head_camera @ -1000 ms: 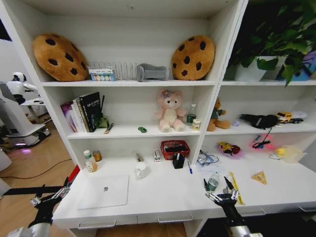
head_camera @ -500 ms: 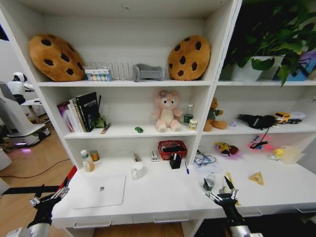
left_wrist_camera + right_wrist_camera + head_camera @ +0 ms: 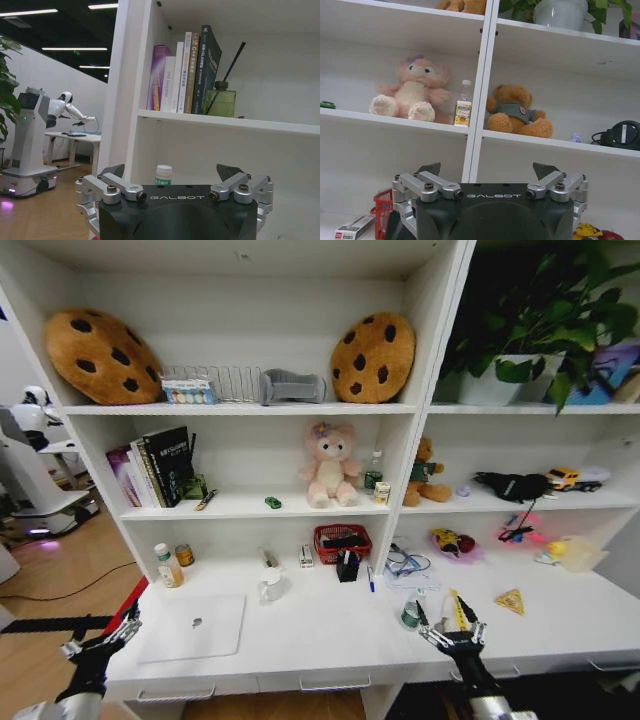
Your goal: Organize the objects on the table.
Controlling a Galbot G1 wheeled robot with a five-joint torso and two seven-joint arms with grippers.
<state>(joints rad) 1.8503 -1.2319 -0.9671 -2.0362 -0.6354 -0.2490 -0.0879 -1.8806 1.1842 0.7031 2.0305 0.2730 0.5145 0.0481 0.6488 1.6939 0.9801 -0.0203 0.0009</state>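
Observation:
On the long white table [image 3: 330,640] lie a silver laptop [image 3: 192,627], a white mug [image 3: 270,585], a blue marker [image 3: 370,578], a yellow ruler [image 3: 457,608] and a small bottle [image 3: 410,613]. Another small bottle and a small can stand at the back left. A tiny green toy [image 3: 273,502] sits on the shelf above. My right gripper [image 3: 450,626] hovers open at the front edge, just by the small bottle and the ruler. My left gripper [image 3: 102,638] hangs open off the table's front left corner. The left wrist view shows a white-capped bottle [image 3: 163,175] between the open fingers [image 3: 112,171].
A red basket [image 3: 341,541] and a black holder [image 3: 347,566] stand mid-table at the back. Shelves hold books [image 3: 160,465], cookie cushions [image 3: 372,356], a pink plush [image 3: 326,465] and a brown bear [image 3: 517,112]. Another robot [image 3: 35,455] stands off to the left.
The whole head view has shifted, so the shelving and desk things sit further left in the picture. Both grippers stay open, and the right one now stands closer to the ruler.

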